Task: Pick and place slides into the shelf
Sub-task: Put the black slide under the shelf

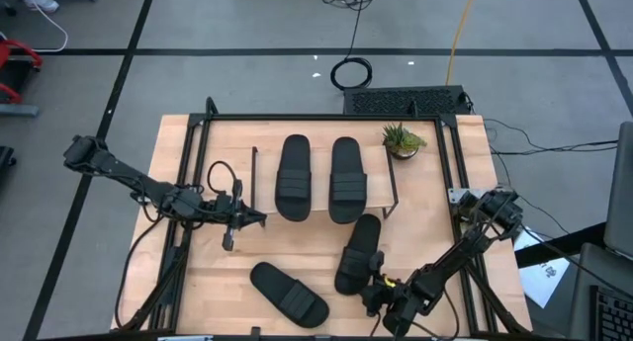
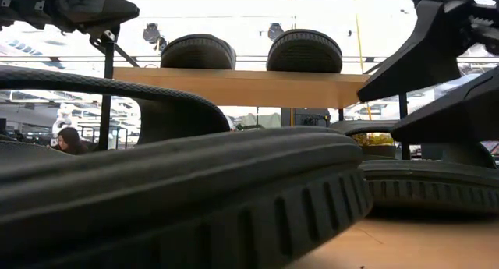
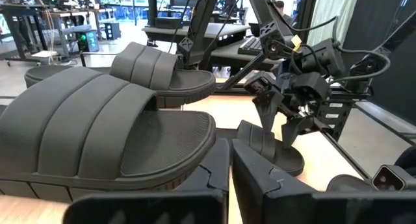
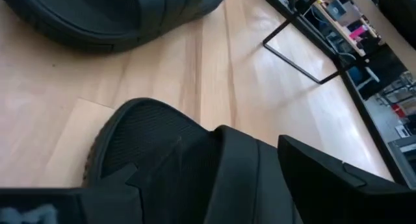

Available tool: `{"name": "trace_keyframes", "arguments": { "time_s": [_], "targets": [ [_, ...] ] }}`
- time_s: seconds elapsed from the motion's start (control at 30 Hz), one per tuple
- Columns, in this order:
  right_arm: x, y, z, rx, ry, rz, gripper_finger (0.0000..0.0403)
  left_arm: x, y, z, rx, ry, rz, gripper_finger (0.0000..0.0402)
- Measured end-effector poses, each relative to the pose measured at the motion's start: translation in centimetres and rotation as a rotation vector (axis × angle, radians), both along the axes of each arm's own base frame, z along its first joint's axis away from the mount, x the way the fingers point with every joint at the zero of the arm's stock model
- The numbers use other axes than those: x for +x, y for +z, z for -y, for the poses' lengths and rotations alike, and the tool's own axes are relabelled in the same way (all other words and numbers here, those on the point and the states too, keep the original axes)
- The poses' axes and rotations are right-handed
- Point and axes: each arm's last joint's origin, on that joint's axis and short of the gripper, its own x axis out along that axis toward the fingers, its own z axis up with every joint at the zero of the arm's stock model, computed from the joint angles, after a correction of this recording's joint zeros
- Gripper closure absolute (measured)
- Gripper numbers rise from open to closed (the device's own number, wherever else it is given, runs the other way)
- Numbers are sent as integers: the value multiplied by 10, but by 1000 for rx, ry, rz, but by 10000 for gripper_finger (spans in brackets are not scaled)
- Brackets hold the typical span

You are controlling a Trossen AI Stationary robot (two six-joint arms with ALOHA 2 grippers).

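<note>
Two black slides (image 1: 294, 178) (image 1: 348, 178) lie side by side on the shelf (image 1: 321, 153), also visible in the low view (image 2: 199, 51) (image 2: 304, 51) on its plank (image 2: 249, 86). Two more rest soles down on the table: one (image 1: 359, 250) at centre right, one (image 1: 288, 294) near the front edge. My right gripper (image 1: 374, 284) is open at the near end (image 4: 140, 143) of the centre-right slide, its spread fingers (image 3: 289, 130) pointing down at it. My left gripper (image 1: 261, 219) is shut and holds nothing, level, left of the shelf. My right gripper comes slanting down from the table's right side at the slide's near end (image 4: 130, 146). One finger (image 4: 240, 175) stands over the footbed and the other (image 4: 338, 182) beyond the sole's edge. Whether either finger touches the slide I cannot tell.
A small potted plant (image 1: 403, 140) stands at the table's far right, by the shelf's end. A black metal frame (image 1: 316, 117) runs around the tabletop. The front slide (image 2: 195, 199) lies right against the low camera. Bare wood (image 1: 218, 272) shows at near left.
</note>
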Motion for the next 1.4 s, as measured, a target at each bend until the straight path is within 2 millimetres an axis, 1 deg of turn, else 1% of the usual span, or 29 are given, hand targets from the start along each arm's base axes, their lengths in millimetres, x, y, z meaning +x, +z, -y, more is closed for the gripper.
{"name": "trace_keyframes", "arguments": {
  "time_s": [0.17, 0.33, 0.43, 0.53, 0.6, 0.7, 0.77, 0.87, 0.93, 0.97, 1.0, 1.07, 1.17, 1.4],
  "targets": [
    [-2, -1, 2, -20, -39, 19, 155, 0, 0, 0, 0, 1, 0, 381],
    [-6, -5, 7, 30, -94, -2, 155, 0, 0, 0, 0, 1, 0, 393],
    [-7, -7, 9, 61, -92, -42, 156, 0, 0, 0, -1, 1, 0, 400],
    [-7, -10, 10, 71, -106, -49, 158, 0, 0, 0, -1, 1, 0, 395],
    [-6, -13, 12, 71, -114, -59, 167, 0, 0, 0, -1, 1, 0, 389],
    [-3, -17, 16, 81, -134, -78, 195, 0, 0, 0, -4, 1, -1, 382],
    [-2, -17, 17, 112, -155, -73, 227, 0, 0, 0, -7, 2, -1, 381],
    [-3, -17, 17, 94, -161, -54, 299, 0, 0, 0, -9, 2, -1, 385],
    [-5, -16, 15, 47, -145, -45, 359, 0, 0, 0, -10, 2, -1, 391],
    [-6, -16, 14, 20, -137, -41, 379, 0, 0, 0, -10, 2, -1, 394],
    [-7, -16, 13, 0, -127, -40, 387, 0, 0, 0, -10, 2, -1, 397],
    [-6, -15, 12, -21, -118, -27, 390, 0, 0, 0, -10, 2, -1, 400],
    [-3, -12, 9, -83, -89, -36, 397, 0, 0, 0, -10, 2, -1, 394],
    [6, -9, 22, -208, -137, -23, 400, 0, 0, 0, -10, 2, -1, 381]
  ]
}}
